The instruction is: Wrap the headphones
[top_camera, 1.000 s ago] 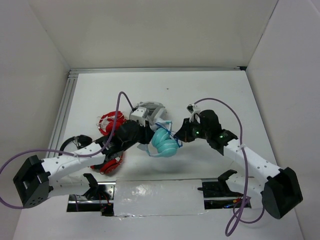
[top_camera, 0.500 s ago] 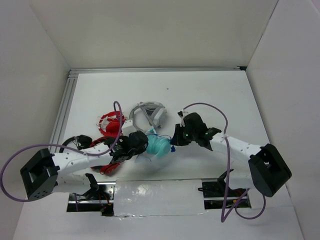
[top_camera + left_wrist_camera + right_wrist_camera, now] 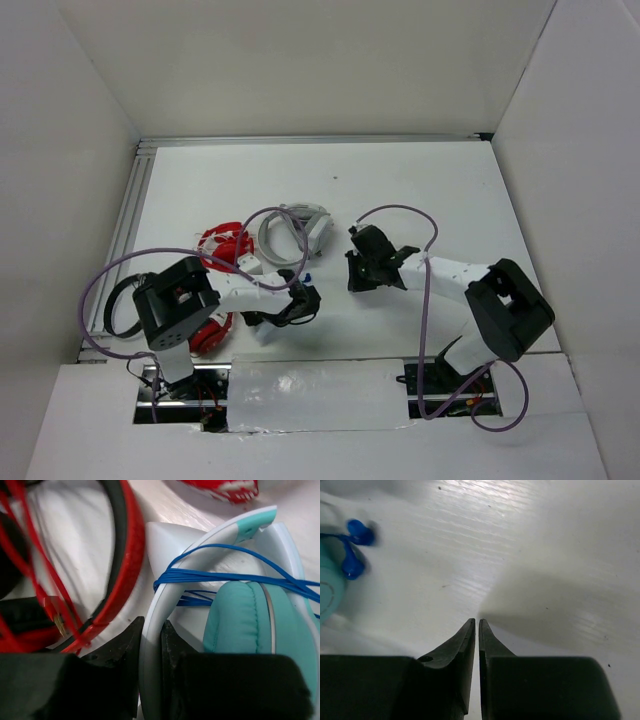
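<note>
My left gripper (image 3: pixel 151 626) clamps the teal headphones (image 3: pixel 240 615) by the pale headband (image 3: pixel 155 605), near the table's (image 3: pixel 420 180) near edge, left of centre. My right gripper (image 3: pixel 476 623), pinched closed on nothing, has the blue plug (image 3: pixel 359 532) ahead-left.

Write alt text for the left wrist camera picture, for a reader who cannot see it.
The left gripper is closed on the pale headband of the teal headphones, whose blue cable is looped over the band and across a teal ear cushion. Red headphones lie at the picture's left on the white table.
</note>
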You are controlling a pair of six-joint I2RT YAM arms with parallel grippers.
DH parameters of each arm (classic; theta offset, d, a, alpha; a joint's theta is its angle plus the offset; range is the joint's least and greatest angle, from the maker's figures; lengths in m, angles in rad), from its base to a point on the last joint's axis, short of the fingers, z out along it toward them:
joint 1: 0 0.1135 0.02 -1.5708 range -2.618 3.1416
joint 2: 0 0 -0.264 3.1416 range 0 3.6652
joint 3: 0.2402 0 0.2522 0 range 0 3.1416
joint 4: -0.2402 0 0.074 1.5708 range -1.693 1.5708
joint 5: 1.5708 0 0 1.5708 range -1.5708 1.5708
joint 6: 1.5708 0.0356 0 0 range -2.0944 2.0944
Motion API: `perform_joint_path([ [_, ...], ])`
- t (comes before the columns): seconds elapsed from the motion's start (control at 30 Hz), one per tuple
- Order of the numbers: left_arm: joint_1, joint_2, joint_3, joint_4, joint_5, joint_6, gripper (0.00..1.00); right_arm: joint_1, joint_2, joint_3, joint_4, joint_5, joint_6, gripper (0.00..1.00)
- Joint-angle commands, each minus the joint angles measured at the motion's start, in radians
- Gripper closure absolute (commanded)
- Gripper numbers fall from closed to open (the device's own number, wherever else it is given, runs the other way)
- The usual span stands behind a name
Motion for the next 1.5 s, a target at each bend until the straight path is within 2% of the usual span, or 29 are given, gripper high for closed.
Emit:
perform_joint_path([
  [0.0, -0.027, 0.010, 0.018, -0.281, -0.065, -0.389, 1.00, 0.014, -0.012, 0.043, -0.052, 0.094, -0.016, 0.86],
  [0.03, -0.033, -0.013, 0.019, -0.281, -0.073, -0.385, 0.99, 0.016, -0.013, 0.044, -0.050, 0.096, -0.016, 0.81],
  [0.07, -0.036, -0.020, 0.028, -0.281, -0.084, -0.371, 0.92, 0.016, -0.009, 0.049, -0.058, 0.102, -0.020, 0.80],
  [0.1, -0.036, -0.030, 0.031, -0.279, -0.087, -0.354, 0.83, 0.016, -0.004, 0.056, -0.064, 0.108, -0.022, 0.80],
  [0.13, -0.036, -0.036, 0.031, -0.281, -0.087, -0.354, 0.65, 0.014, 0.002, 0.070, -0.071, 0.108, -0.022, 0.78],
  [0.23, -0.044, -0.053, 0.042, -0.279, -0.090, -0.325, 0.37, 0.014, 0.003, 0.072, -0.062, 0.102, -0.020, 0.77],
  [0.3, -0.058, -0.078, 0.054, -0.281, -0.084, -0.299, 0.31, 0.014, -0.012, 0.078, -0.056, 0.093, -0.022, 0.75],
  [0.37, -0.072, -0.098, 0.056, -0.278, -0.084, -0.288, 0.01, 0.016, -0.023, 0.086, -0.058, 0.082, -0.030, 0.75],
  [0.63, -0.088, -0.196, 0.065, -0.279, -0.052, -0.219, 0.01, 0.017, -0.099, 0.083, -0.067, 0.096, -0.016, 0.60],
  [0.83, -0.096, -0.270, 0.123, -0.279, -0.026, -0.130, 0.01, 0.016, -0.180, 0.087, -0.088, 0.152, -0.013, 0.56],
  [0.93, -0.104, -0.323, 0.242, -0.204, -0.012, 0.101, 0.01, 0.016, -0.253, 0.095, -0.096, 0.201, -0.002, 0.52],
  [0.97, -0.104, -0.358, 0.269, -0.137, -0.003, 0.325, 0.01, 0.017, -0.277, 0.095, -0.093, 0.215, 0.006, 0.48],
  [1.0, -0.104, -0.375, 0.292, -0.007, 0.004, 0.418, 0.01, 0.017, -0.320, 0.093, -0.090, 0.224, 0.019, 0.45],
  [1.03, -0.102, -0.430, 0.298, 0.273, 0.072, 0.732, 0.01, 0.016, -0.364, 0.086, -0.076, 0.244, 0.036, 0.36],
  [1.07, -0.102, -0.469, 0.298, 0.276, 0.073, 0.910, 0.01, 0.016, -0.365, 0.081, -0.076, 0.255, 0.036, 0.27],
  [1.1, -0.086, -0.510, 0.240, 0.603, 0.126, 1.066, 0.01, 0.017, -0.409, 0.074, -0.072, 0.269, 0.055, 0.14],
  [1.13, -0.063, -0.606, 0.202, 0.753, 0.343, 1.335, 0.01, 0.016, -0.424, 0.067, -0.068, 0.293, 0.067, 0.01],
  [1.17, -0.023, -0.651, 0.170, 0.860, 0.479, 1.391, 0.01, 0.016, -0.446, 0.054, -0.068, 0.307, 0.075, 0.00],
  [1.2, 0.081, -0.687, 0.134, 0.950, 0.610, 1.408, 0.01, 0.016, -0.481, 0.049, -0.076, 0.323, 0.099, 0.00],
  [1.23, 0.126, -0.726, 0.140, 0.957, 0.792, 1.427, 0.01, 0.014, -0.498, 0.043, -0.082, 0.347, 0.116, 0.00],
  [1.3, 0.212, -0.721, 0.215, 0.915, 0.858, 1.435, 0.01, 0.010, -0.553, 0.027, -0.119, 0.418, 0.172, 0.00],
  [1.47, 0.373, -0.569, 0.436, 0.637, 1.040, 1.438, 0.01, 0.002, -0.696, 0.011, -0.238, 0.658, 0.318, 0.00],
])
